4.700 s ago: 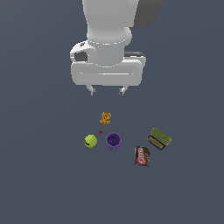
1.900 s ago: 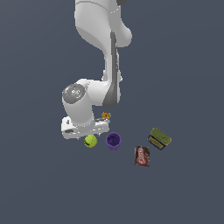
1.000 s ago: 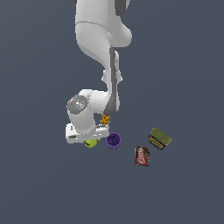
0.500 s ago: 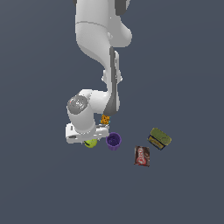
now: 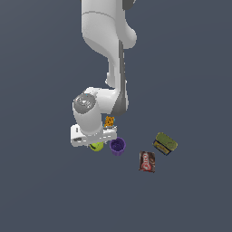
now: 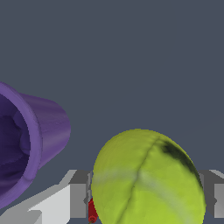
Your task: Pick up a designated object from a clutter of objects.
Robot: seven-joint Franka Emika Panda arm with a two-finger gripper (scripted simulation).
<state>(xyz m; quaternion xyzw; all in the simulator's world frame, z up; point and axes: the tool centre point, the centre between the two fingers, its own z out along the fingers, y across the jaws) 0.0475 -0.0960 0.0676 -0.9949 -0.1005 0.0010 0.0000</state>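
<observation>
I am looking at the tennis ball (image 6: pixel 146 177) sitting squarely between the grey fingers (image 6: pixel 78 199) in the wrist view, filling the gap from one side to the other, so I am reading the gripper (image 5: pixel 96 143) as clamped on the ball, or very nearly so; whether there is firm contact on both sides I cannot confirm. In the exterior view only a sliver of the ball (image 5: pixel 96 147) is showing beneath the white hand, and it seems to be just lifted off the floor (image 5: pixel 190 68). The purple cup (image 5: pixel 118 147) is standing just beside it on the exterior view's right, close enough that I am judging the fingers were set across the ball to avoid the cup's wall. The small orange lump (image 5: pixel 109 121) is sitting behind the wrist, while the red-brown packet (image 5: pixel 147 161) and the olive-green tin (image 5: pixel 164 143) are lying well apart on the exterior view's right. The arm is folding steeply down from above, the wrist low, the hand pointing at the floor over the ball.
</observation>
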